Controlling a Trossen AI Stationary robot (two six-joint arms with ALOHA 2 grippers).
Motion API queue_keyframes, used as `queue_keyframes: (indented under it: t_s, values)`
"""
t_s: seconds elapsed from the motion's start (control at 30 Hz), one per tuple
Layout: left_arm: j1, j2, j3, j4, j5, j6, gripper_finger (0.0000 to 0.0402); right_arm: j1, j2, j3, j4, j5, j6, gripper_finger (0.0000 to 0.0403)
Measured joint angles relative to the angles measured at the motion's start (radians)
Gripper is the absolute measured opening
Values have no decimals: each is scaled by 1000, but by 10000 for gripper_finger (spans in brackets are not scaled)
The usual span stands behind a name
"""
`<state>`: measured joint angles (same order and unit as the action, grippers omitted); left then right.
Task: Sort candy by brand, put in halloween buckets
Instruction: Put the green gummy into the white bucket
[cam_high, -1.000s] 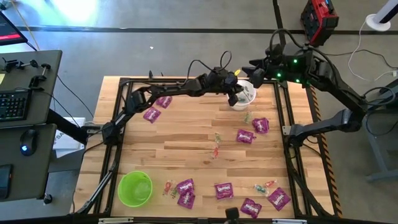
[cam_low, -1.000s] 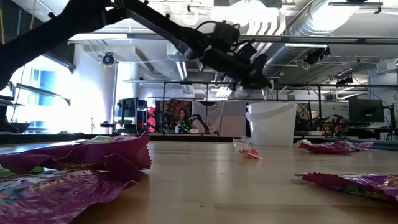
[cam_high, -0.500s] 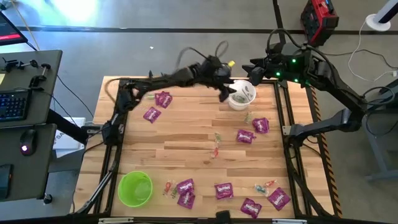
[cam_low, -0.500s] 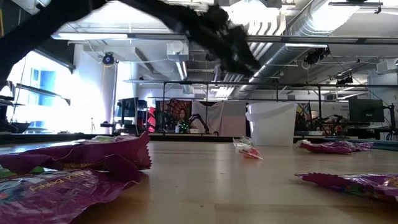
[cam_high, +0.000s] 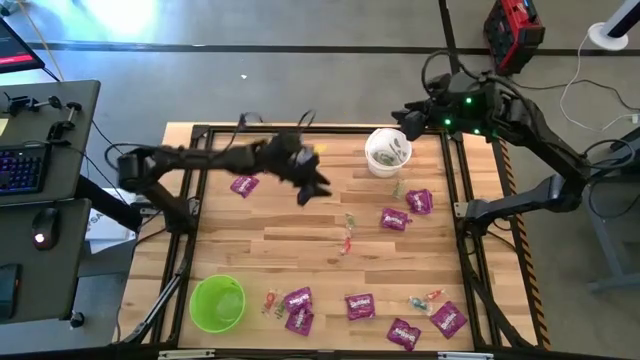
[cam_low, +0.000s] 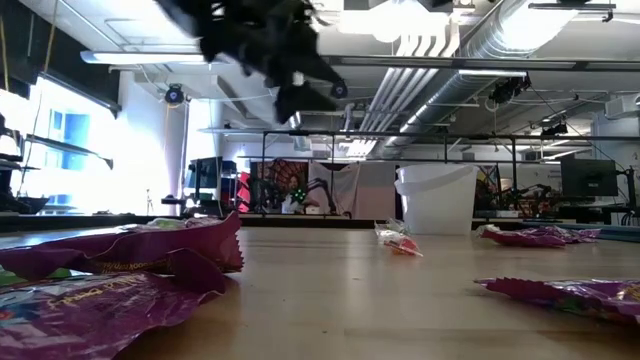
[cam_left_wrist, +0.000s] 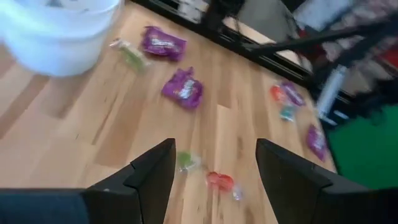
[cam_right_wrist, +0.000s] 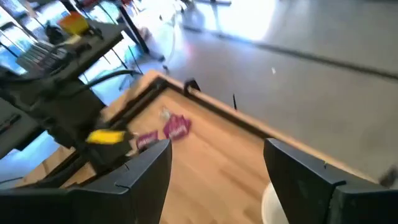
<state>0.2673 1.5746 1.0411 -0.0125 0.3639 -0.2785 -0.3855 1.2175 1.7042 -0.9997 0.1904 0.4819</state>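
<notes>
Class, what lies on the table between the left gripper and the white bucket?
High view: only bare wood lies between the left gripper and the white bucket.

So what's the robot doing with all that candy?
It is sorting candy into two buckets. The left gripper is open and empty, up in the air over the middle of the table. The right gripper waits, open, by the white bucket, which already has something inside. The green bucket looks empty. Purple packets and small sweets lie scattered on the table.

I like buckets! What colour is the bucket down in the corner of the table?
Lime green. The bucket shows best in the high view, looking down into it.
</notes>
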Motion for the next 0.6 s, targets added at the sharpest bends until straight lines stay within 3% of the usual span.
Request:
queue_keyframes:
  t_s: [0.07,0.13,0.23,0.47,0.6]
  values:
    - [-34,-4,-52,42,-34,6,211,0,0,0,-41,0,47,247]
    - [-49,24,-29,-15,-2,75,211,0,2,0,-64,0,84,247]
    - [-58,95,90,-164,19,230,211,0,7,0,-76,1,104,247]
    - [-79,329,346,-350,-16,813,211,0,42,0,-76,0,79,247]
    - [-95,445,437,-357,-131,908,211,0,68,0,-77,-7,60,247]
